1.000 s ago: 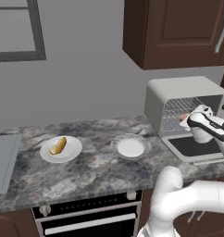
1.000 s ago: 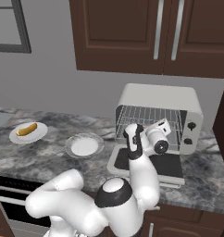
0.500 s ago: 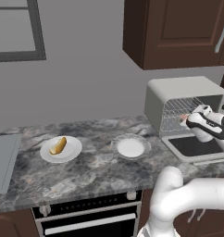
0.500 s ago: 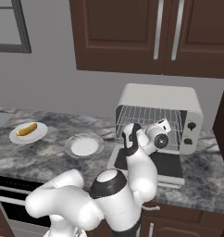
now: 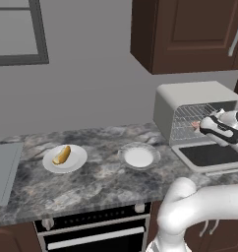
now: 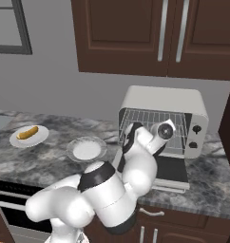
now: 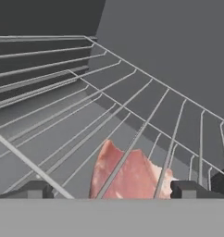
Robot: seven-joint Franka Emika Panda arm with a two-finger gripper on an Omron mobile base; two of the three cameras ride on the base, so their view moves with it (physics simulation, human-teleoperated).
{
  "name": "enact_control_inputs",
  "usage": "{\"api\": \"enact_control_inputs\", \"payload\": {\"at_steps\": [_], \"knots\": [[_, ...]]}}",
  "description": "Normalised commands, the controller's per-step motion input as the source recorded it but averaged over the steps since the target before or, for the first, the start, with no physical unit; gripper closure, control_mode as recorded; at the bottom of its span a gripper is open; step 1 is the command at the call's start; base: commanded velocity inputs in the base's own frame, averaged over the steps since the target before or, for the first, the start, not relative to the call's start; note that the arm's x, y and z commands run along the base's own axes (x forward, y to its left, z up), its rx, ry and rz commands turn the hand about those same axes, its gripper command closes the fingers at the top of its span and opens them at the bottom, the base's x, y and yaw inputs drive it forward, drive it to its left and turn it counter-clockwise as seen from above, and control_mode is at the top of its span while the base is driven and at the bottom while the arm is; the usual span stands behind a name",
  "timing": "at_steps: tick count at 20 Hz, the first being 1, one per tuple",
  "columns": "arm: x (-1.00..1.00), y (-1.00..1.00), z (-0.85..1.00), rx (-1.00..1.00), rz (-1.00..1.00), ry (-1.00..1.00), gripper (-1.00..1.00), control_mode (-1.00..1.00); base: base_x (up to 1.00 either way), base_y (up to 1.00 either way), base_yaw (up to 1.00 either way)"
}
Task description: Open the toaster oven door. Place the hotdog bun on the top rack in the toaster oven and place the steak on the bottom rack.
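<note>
The gripper [image 7: 111, 190] is standing with its jaws spread wide and nothing between them, its two dark fingertips [image 7: 36, 190] sitting well apart on either side of the steak [image 7: 127, 173]. The steak, a pinkish-red slab with paler edges, is lying flat on a wire rack [image 7: 146, 125] just ahead of the fingertips, seen through the silver wires of the grid; from the hand view alone it cannot be told for certain which shelf this is. In the left base view the hand [image 5: 220, 129] is reaching into the mouth of the toaster oven [image 5: 190, 106], with a sliver of pink showing at its tip against the wire racks. The toaster oven door [image 5: 209, 156] is lying folded down flat in front of the oven, its dark glass facing upward. In the right base view the white arm [image 6: 140, 156] is rising in front of the open oven and covering part of its interior. Further out on the marble counter [image 5: 101, 182], an empty white plate [image 5: 138, 156] is sitting near the oven, and well apart from it, toward the left, the hotdog bun [image 5: 62, 155] is resting on a second white plate [image 5: 77, 158].
</note>
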Motion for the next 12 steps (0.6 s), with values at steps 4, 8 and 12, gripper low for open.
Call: {"api": "enact_control_inputs", "payload": {"at_steps": [4,8,12], "knots": [[-0.44,-0.08,-0.33,-0.03,0.00,0.15,-1.00,-1.00,0.00,0.00,0.00],[-0.55,-0.06,-0.35,-0.03,0.00,0.10,-1.00,-1.00,0.00,0.00,0.00],[-0.61,-0.07,-0.31,-0.03,0.00,0.10,-1.00,-1.00,0.00,0.00,0.00]]}}
